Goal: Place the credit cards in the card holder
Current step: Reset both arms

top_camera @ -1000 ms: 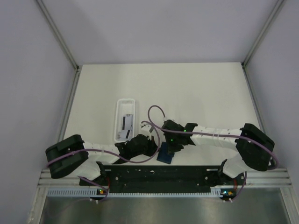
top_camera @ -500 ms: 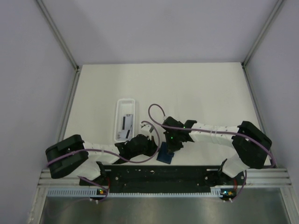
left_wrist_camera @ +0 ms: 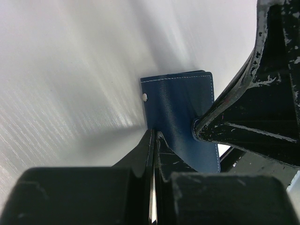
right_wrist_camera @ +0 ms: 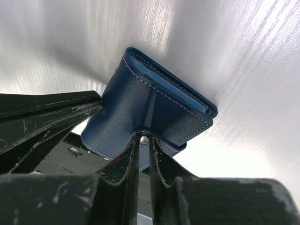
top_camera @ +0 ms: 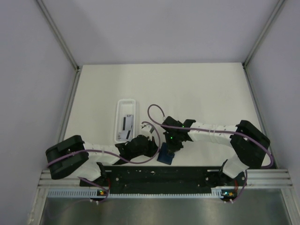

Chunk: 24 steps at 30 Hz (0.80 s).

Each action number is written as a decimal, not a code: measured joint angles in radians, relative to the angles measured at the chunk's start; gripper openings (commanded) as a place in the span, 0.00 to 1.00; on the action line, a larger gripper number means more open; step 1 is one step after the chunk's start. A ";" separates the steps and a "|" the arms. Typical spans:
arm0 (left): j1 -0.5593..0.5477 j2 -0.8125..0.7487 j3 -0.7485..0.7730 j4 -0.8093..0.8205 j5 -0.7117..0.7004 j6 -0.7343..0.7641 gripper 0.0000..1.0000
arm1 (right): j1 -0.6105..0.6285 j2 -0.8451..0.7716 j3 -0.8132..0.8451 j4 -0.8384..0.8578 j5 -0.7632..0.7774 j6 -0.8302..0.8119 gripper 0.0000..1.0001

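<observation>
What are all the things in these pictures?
table: one, white, filling the middle of the top view
tray: one, white see-through plastic, on the table's left side
credit cards: too small to count, pale with a black stripe, lying in the tray
card holder: one, navy blue with a pale snap stud, at the near edge between both pincers
base rail: one, black, along the near edge
arms: two, white and black, left and right
left pincer: one, black, closed on the card holder's edge
right pincer: one, black, clamped on a flap of the card holder
</observation>
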 measured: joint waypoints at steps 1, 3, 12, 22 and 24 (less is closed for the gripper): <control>0.000 0.000 0.000 0.000 0.000 0.000 0.00 | 0.000 -0.002 0.000 0.000 0.002 0.000 0.01; 0.000 -0.002 0.000 -0.001 0.000 0.000 0.00 | 0.001 -0.016 -0.009 0.006 0.011 0.003 0.06; -0.005 -0.028 0.002 -0.025 0.013 0.000 0.00 | 0.013 -0.272 -0.154 0.121 0.216 -0.019 0.33; -0.006 -0.159 0.021 -0.151 -0.025 0.003 0.18 | 0.005 -0.661 -0.214 0.196 0.327 -0.044 0.42; -0.006 -0.213 0.031 -0.199 -0.051 0.007 0.33 | 0.005 -0.742 -0.253 0.192 0.352 -0.028 0.46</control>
